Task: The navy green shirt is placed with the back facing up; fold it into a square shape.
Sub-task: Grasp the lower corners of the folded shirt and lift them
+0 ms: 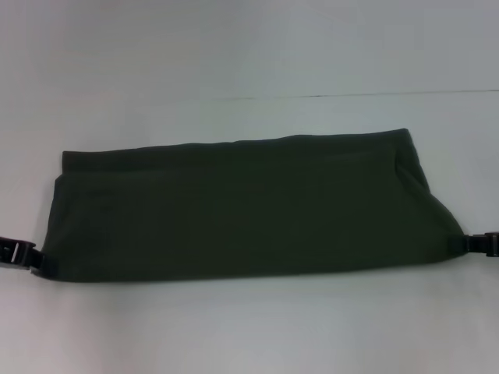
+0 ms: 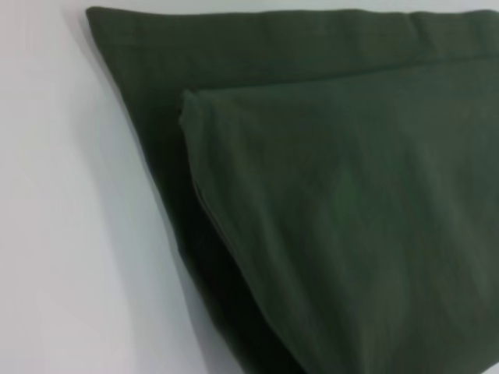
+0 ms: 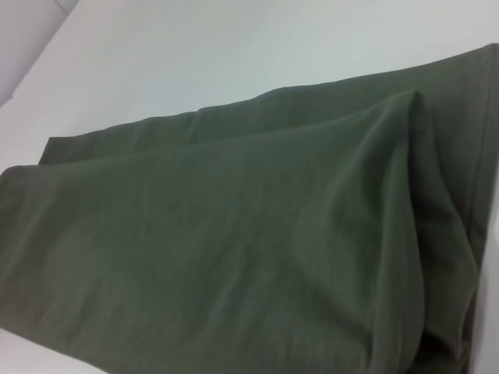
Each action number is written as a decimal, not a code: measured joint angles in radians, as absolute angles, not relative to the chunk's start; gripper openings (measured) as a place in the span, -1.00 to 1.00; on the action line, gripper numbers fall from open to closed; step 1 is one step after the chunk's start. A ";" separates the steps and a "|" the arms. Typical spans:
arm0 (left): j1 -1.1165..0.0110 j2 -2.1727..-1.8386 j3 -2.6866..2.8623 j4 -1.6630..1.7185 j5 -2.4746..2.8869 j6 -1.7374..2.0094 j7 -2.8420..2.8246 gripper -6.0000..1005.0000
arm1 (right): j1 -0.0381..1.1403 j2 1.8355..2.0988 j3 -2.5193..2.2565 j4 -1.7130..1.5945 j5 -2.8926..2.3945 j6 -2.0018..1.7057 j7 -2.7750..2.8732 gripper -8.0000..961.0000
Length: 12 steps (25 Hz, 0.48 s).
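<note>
1. Currently, at the far left of the head view, we log the left gripper [image 1: 40, 263] at the near-left corner of the navy green shirt [image 1: 242, 206]. Its black fingers touch the cloth edge there and look closed on the corner, low over the table [image 1: 234, 54].
2. We note the shirt lies across the middle of the white table as a wide, dark olive band, folded over on itself lengthwise. Its far edge runs nearly straight; its near edge runs between the two grippers.
3. From the left wrist view we record two layers: an upper fold [image 2: 351, 218] lying over a lower layer [image 2: 156, 78], whose edge and corner stick out beyond the upper one. The upper layer lifts slightly toward the camera.
4. From the right wrist view we see the cloth [image 3: 234, 257] rising in a soft ridge toward the camera, with a lower layer showing along the far edge against the table.
5. At the far right of the head view, the right gripper [image 1: 461, 243] meets the near-right corner of the shirt, which is drawn out into a point at its fingers. We read the fingers as closed on that corner.
</note>
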State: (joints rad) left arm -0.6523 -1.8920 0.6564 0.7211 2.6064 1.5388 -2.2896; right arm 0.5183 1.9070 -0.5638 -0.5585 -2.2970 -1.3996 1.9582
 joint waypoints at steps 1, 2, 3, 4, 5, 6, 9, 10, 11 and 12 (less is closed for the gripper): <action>-0.653 -1.891 0.656 0.721 2.612 1.544 -2.289 -0.96 | 0.514 1.907 -0.560 -0.558 -2.297 -1.406 1.956 -0.94; -0.654 -1.891 0.656 0.721 2.617 1.552 -2.289 -0.96 | 0.509 1.907 -0.555 -0.558 -2.296 -1.411 1.954 -0.94; -0.654 -1.890 0.656 0.723 2.619 1.558 -2.289 -0.96 | 0.505 1.907 -0.551 -0.558 -2.296 -1.415 1.952 -0.94; -0.654 -1.890 0.656 0.725 2.619 1.564 -2.289 -0.96 | 0.500 1.907 -0.547 -0.558 -2.296 -1.421 1.948 -0.94; -0.653 -1.890 0.656 0.728 2.620 1.571 -2.289 -0.96 | 0.496 1.907 -0.543 -0.558 -2.296 -1.427 1.945 -0.94; -0.652 -1.890 0.657 0.731 2.620 1.579 -2.288 -0.96 | 0.492 1.907 -0.539 -0.558 -2.296 -1.434 1.941 -0.94; -0.651 -1.890 0.657 0.733 2.620 1.586 -2.287 -0.96 | 0.480 1.907 -0.522 -0.558 -2.296 -1.445 1.932 -0.94; -0.651 -1.890 0.657 0.733 2.620 1.585 -2.287 -0.96 | 0.478 1.907 -0.520 -0.558 -2.296 -1.446 1.931 -0.94; -0.651 -1.890 0.657 0.733 2.620 1.583 -2.287 -0.96 | 0.476 1.907 -0.518 -0.558 -2.296 -1.446 1.930 -0.94; -0.651 -1.890 0.657 0.733 2.621 1.580 -2.287 -0.96 | 0.476 1.907 -0.518 -0.558 -2.296 -1.446 1.930 -0.94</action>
